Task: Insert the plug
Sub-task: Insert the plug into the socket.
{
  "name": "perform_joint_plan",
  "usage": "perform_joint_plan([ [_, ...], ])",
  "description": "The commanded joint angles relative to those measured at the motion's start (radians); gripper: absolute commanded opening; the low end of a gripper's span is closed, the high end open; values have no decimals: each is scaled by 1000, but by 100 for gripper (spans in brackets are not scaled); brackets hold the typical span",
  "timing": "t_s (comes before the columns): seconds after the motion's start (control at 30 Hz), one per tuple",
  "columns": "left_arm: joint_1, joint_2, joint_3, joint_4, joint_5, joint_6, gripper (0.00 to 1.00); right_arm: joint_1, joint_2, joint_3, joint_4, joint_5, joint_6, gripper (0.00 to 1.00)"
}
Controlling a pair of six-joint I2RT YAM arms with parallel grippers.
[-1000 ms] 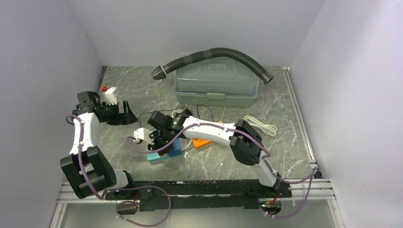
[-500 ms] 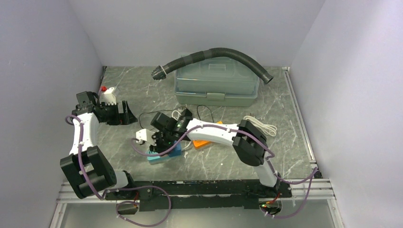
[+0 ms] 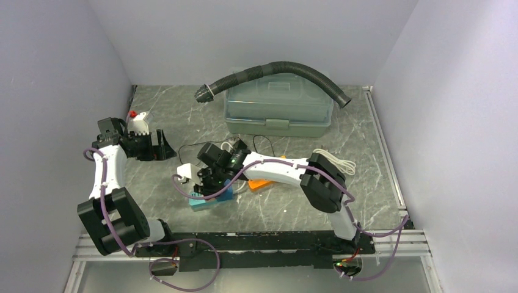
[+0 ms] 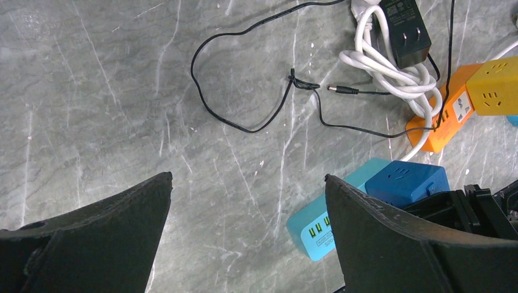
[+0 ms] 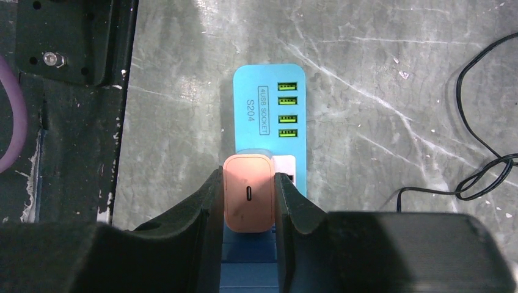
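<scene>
I'm holding the right jaws, clamped on the pink plug (image 5: 247, 196), over the blue power strip (image 5: 269, 101), so pushing in looks next; left jaws hang wide apart.

Open tabletop (image 4: 91, 91) left, black cable (image 4: 295, 79), teal strip (image 4: 313, 231) right

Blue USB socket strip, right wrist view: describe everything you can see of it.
The light-blue socket strip looks like matte plastic with rounded corners, lying flat on the grey marbled table. It carries a label reading 4USB SOCKET S204 and a column of four green USB ports, all empty. A white socket face shows beside the peach plug, which the right pincer holds over that end. Whether the plug is seated cannot be told.
</scene>
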Motion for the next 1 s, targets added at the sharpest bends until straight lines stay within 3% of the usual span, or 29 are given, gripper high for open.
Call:
perform_joint_plan([
  [0.0, 9, -13, 35, 11, 14, 3, 100, -8, 81, 11, -79, 25, 1, 23],
  [0.07, 8, -13, 34, 9, 14, 8, 100, -9, 59, 25, -84, 35, 8, 37],
  [0.2, 11, -17, 34, 4, 19, 15, 100, -8, 10, 47, -58, 43, 16, 54],
  [0.53, 18, -37, 28, -6, 36, 20, 100, -5, 24, 230, -151, 24, 16, 60],
  [0.67, 20, -36, 32, -15, 37, 27, 100, -8, 13, 281, -201, 11, 2, 41],
  [0.8, 28, -42, 26, -10, 38, 30, 100, -8, -9, 244, -200, 23, 2, 4],
  [0.83, 30, -42, 25, -9, 39, 29, 100, -8, -11, 234, -199, 24, 3, 0],
  [0.97, 34, -36, 29, -13, 42, 30, 100, -7, 1, 221, -227, 38, 9, 0],
])
